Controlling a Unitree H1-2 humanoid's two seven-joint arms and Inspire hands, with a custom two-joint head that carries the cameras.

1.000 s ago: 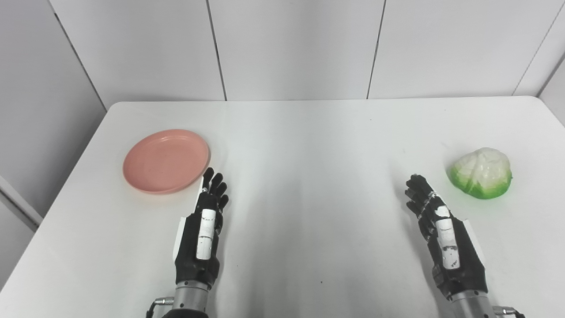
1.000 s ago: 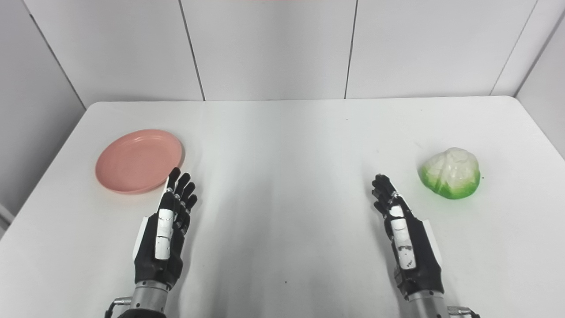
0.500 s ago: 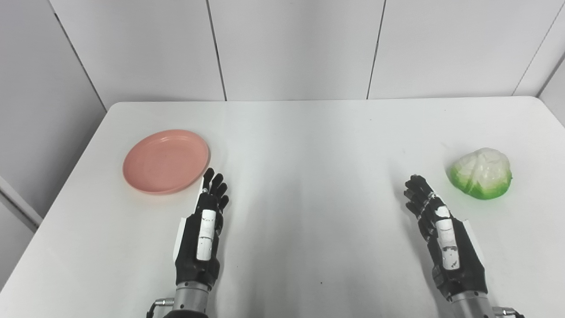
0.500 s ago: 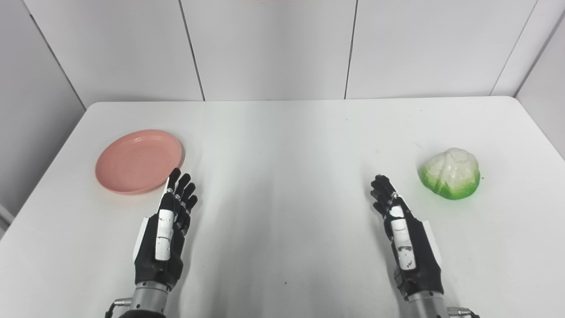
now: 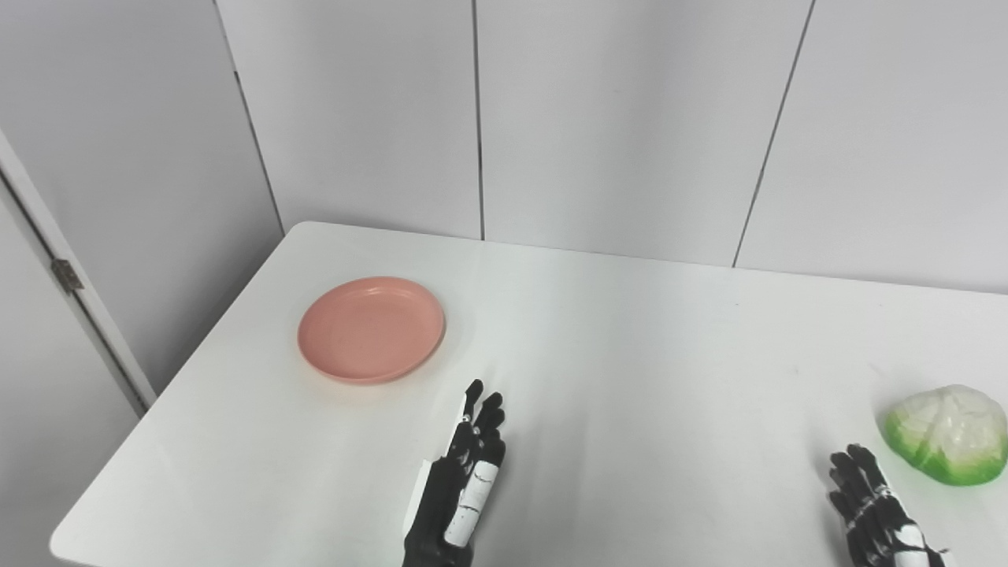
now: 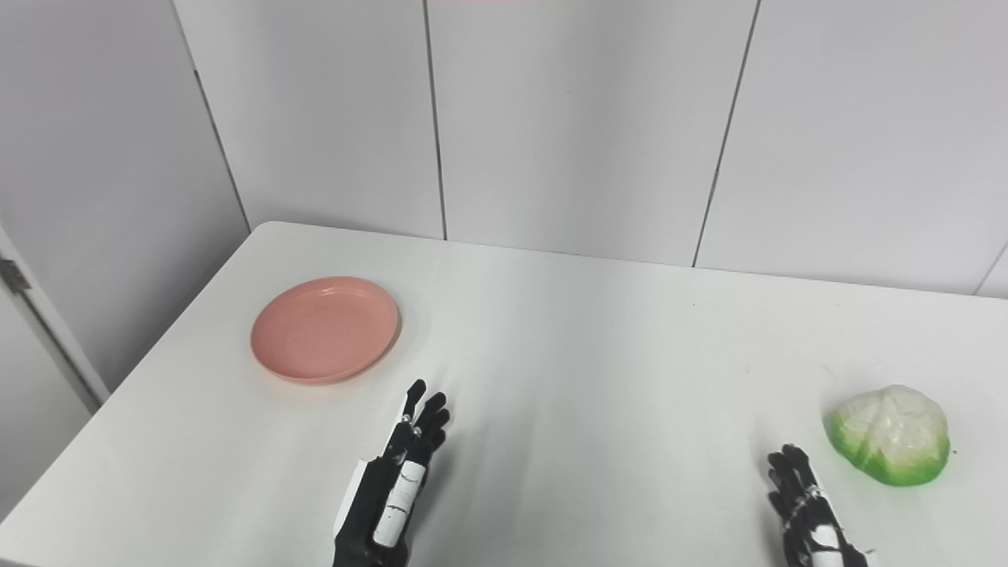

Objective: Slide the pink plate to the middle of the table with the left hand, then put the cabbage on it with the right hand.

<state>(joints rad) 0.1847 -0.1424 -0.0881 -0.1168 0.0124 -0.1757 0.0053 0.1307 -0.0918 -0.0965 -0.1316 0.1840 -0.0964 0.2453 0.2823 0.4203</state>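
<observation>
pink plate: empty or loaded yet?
Empty. The pink plate shows only bare pink surface; the cabbage sits far off on the table, and neither robot hand touches either.

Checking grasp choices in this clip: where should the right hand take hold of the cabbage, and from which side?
Probably across the domed top of the cabbage, coming from above and from its near left, where the right hand waits open. The cabbage sits flat side down on the table, free all round, so fingers and thumb can likely close over its green lower sides.
</observation>
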